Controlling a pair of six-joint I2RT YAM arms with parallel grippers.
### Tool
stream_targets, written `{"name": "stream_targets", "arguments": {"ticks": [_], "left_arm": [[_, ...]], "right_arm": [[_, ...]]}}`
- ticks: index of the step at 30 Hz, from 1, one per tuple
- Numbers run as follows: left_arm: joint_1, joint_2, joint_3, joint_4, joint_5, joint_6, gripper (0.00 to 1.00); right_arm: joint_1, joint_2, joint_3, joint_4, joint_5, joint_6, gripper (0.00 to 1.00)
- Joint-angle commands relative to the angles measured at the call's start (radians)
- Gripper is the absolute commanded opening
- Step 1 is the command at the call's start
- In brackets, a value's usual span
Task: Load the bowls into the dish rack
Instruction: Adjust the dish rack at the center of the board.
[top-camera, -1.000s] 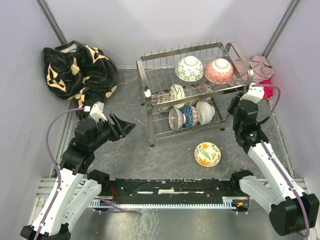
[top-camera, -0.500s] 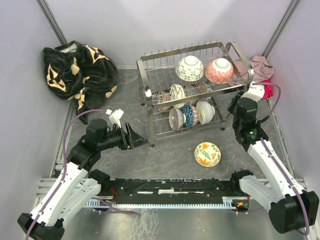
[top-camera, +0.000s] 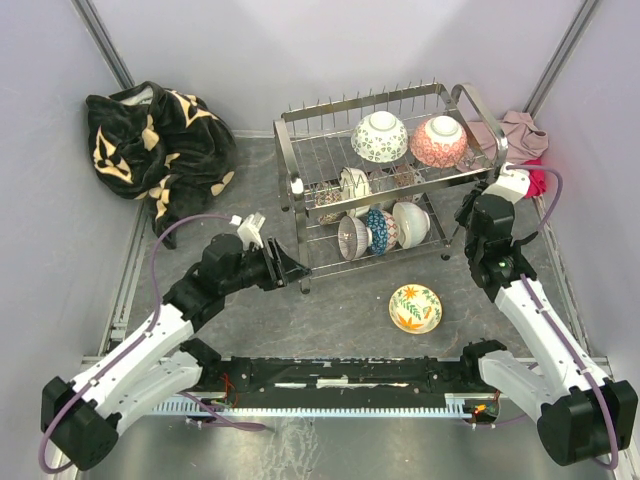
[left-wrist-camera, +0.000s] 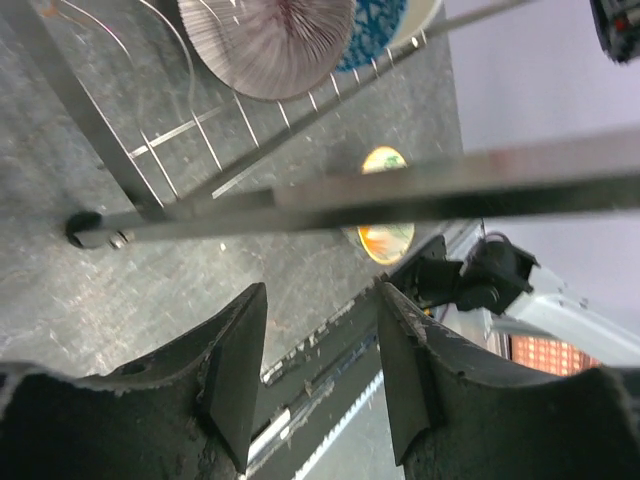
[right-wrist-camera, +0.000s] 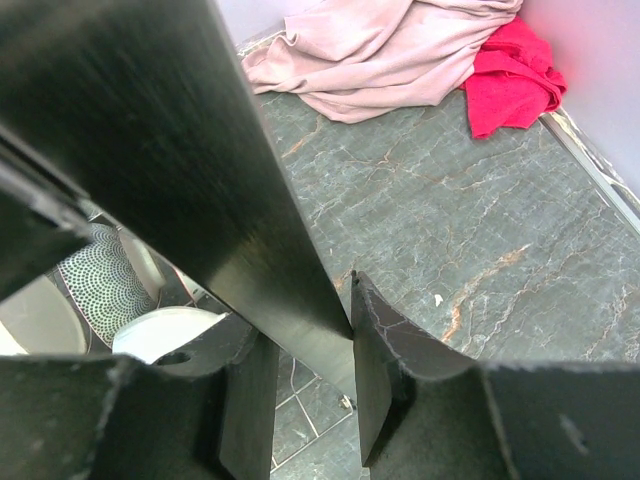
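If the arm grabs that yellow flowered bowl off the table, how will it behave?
The yellow flowered bowl looks glazed, so probably stiff, slippery and breakable. Sitting upright on its base, it likely slides rather than rolls if nudged.

Bright, even light; the near dish rack (left-wrist-camera: 400, 190) blurs.

Robot lab cell: plain lilac walls (top-camera: 330, 50), metal corner rails (top-camera: 102, 40), marbled grey tabletop (top-camera: 340, 300).
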Motion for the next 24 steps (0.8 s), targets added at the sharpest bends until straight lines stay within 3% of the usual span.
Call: {"name": "stream_targets", "arguments": {"ticks": [1, 11, 24], "left_arm": [[-0.002, 0.072, 0.007, 0.174, -0.109, -0.039, 0.54], [-0.001, 0.282, 0.080, 0.242, -0.244, 0.040, 0.53], [0.076, 0.522, 0.260, 0.255, -0.246, 0.170, 0.53]], "right_arm": [[-0.029, 0.036, -0.007, -0.010, -0.006, 0.187, 0.02], [-0.030, 0.046, -0.019, -0.016, -0.029, 0.176, 0.02], [-0.046, 0.100, -0.022, 0.038, -0.115, 0.152, 0.04]]}}
